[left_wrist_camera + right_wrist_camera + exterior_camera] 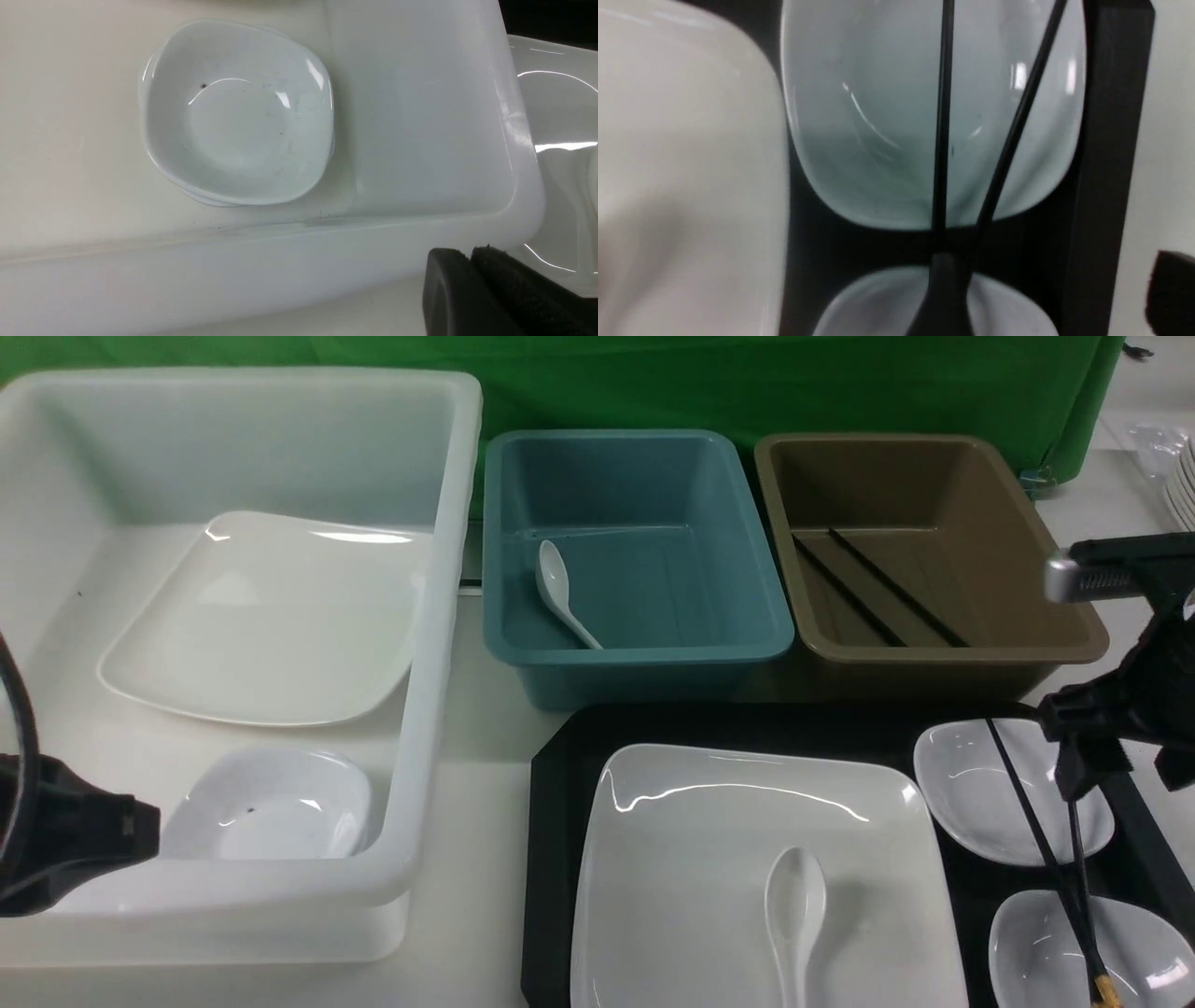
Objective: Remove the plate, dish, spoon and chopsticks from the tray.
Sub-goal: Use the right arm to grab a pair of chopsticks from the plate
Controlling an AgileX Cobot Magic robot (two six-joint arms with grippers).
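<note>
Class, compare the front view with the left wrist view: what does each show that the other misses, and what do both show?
Front view only: the blue tub with a stored spoon, the brown tub with stored chopsticks, and on the tray the spoon, chopsticks and two small dishes. Left wrist view only: dark specks on the tub floor. Both: the left gripper, the white tub, the stored dish inside it, and part of the plate.

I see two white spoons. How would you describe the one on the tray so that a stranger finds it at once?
Start at the black tray nearest the robot. On it lies a large white square plate, and the spoon rests on that plate, handle toward the robot. The other spoon lies inside the blue tub, not on a plate.
</note>
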